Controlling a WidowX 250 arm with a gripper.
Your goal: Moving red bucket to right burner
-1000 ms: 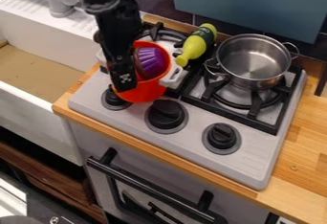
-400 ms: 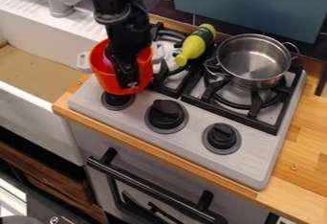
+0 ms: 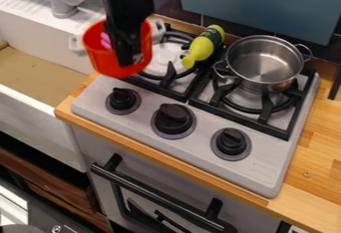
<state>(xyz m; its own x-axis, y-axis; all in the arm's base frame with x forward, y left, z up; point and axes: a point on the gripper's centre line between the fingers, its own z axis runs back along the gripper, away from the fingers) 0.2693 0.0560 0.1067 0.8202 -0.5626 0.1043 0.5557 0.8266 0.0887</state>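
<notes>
At the upper left of the camera view, the gripper [image 3: 131, 58] is shut on the near side of the red bucket [image 3: 101, 63], reaching down over its rim. The bucket hangs nearly upright above the stove's left front corner, with white handles at its sides. Inside it a pink-purple thing [image 3: 106, 40] shows, partly hidden by the gripper. The right burner [image 3: 254, 110] has a steel pot [image 3: 265, 63] standing over it.
A yellow-green bottle [image 3: 204, 46] lies between the left burner [image 3: 162, 60] and the pot. Several black knobs [image 3: 173, 119] line the stove's front. The white sink [image 3: 40, 40] is at left, with a grey faucet [image 3: 61, 0] behind.
The gripper and red bucket have risen and shifted left, away from the knobs. The bucket was strongly tilted before and now hangs more level. Bottle and pot have stayed put.
</notes>
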